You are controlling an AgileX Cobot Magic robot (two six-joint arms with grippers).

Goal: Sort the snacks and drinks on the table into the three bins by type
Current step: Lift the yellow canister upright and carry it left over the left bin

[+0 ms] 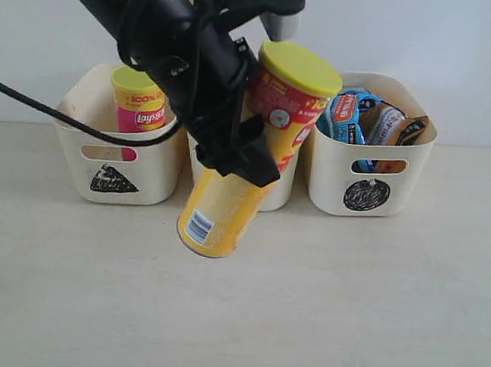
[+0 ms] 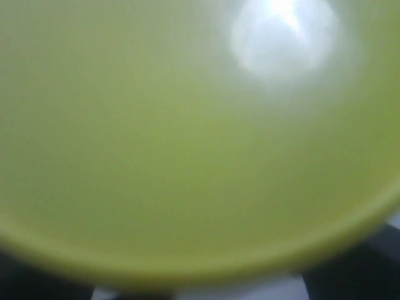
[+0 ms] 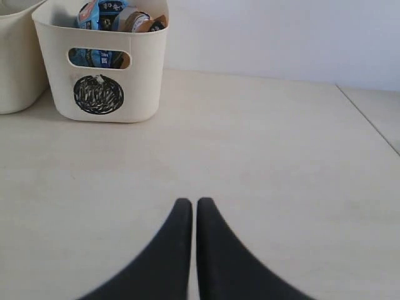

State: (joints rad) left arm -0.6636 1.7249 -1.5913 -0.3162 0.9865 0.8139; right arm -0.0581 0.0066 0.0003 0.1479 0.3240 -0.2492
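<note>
Currently left end effector [image 1: 239, 153] clamps the mid-body of the yellow-orange chip tube [image 1: 217, 219]. Tube hangs tilted just in front of the middle bin, lid end leaning toward the circle-marked bin, base low over counter [image 1: 346, 310]. Likely light, stiff cardboard with a slick wall; may pivot, so a mid-body hold suits. Right end effector [image 3: 188, 215] is pressed together, empty, well away from that bin.

Bins: three, counting triangle bin [image 1: 157, 172], middle bin [image 1: 281, 193], circle bin [image 1: 327, 169].
Chip tubes: two, yellow tube [image 1: 224, 212] and pink tube [image 1: 139, 111].
Bags: two in sight, blue bag [image 1: 346, 115], orange bag [image 1: 413, 127].
Grippers: two, left gripper [image 1: 243, 154], right gripper [image 3: 188, 207].
</note>
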